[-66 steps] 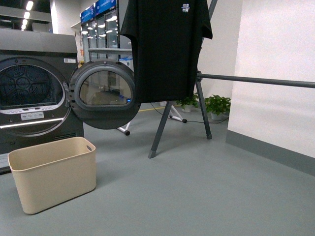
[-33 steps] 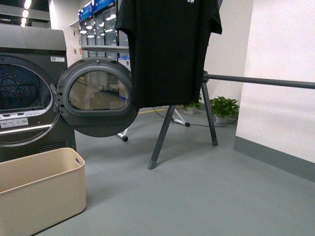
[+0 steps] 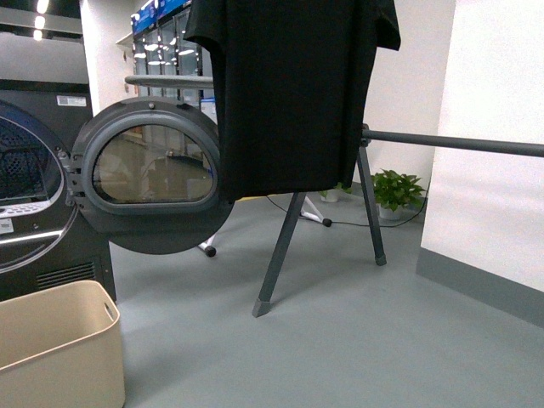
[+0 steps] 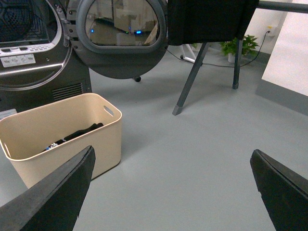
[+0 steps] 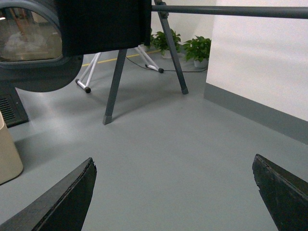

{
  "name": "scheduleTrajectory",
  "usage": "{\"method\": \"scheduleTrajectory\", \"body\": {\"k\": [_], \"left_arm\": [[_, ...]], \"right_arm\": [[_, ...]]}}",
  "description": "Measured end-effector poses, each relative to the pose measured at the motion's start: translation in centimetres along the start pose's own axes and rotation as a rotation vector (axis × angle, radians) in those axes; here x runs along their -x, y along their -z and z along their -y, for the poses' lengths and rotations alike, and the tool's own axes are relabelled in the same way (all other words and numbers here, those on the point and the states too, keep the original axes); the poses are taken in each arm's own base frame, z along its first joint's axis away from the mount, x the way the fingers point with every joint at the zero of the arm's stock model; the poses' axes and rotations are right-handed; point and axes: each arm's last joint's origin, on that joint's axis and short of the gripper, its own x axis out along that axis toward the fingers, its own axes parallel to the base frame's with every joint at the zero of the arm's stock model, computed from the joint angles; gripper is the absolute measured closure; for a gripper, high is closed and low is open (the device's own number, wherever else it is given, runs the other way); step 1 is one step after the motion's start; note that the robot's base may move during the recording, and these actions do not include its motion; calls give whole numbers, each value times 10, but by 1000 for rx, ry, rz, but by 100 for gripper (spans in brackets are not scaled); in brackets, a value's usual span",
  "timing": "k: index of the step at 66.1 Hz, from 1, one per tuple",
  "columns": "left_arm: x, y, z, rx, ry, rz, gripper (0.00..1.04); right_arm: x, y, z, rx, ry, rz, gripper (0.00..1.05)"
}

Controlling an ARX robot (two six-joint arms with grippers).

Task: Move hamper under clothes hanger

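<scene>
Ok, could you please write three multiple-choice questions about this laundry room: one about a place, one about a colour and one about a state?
1. Where does the hamper stand?
A. on the floor by the dryer
B. under the hanging shirt
C. next to the plants

2. What colour is the shirt on the rack?
A. white
B. black
C. red

3. How is the dryer's door?
A. shut
B. swung open
C. taken off

Answers:
1 A, the hamper sits in front of the dryer, apart from the rack's legs.
2 B, the shirt is plainly black.
3 B, the round door stands out from the drum.
</scene>
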Motion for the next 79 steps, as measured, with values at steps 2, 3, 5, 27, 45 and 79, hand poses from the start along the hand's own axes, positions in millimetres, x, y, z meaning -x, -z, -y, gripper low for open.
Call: {"method": "scheduleTrajectory", "body": {"k": [2,3,5,27,45,79], "left_arm": [[0,0,0,0,-1,0,7],[0,0,0,0,0,1,7],[0,0,0,0,-1,1,7],[0,0,0,0,0,-1,7],[0,0,0,0,0,1,7],[0,0,0,0,3,-4,7]], "right_arm": [[0,0,0,0,0,0,8],[0,0,0,0,0,0,8],[0,0,0,0,0,0,8],[0,0,0,0,0,0,8],[0,0,0,0,0,0,8],[0,0,0,0,5,0,8]]}}
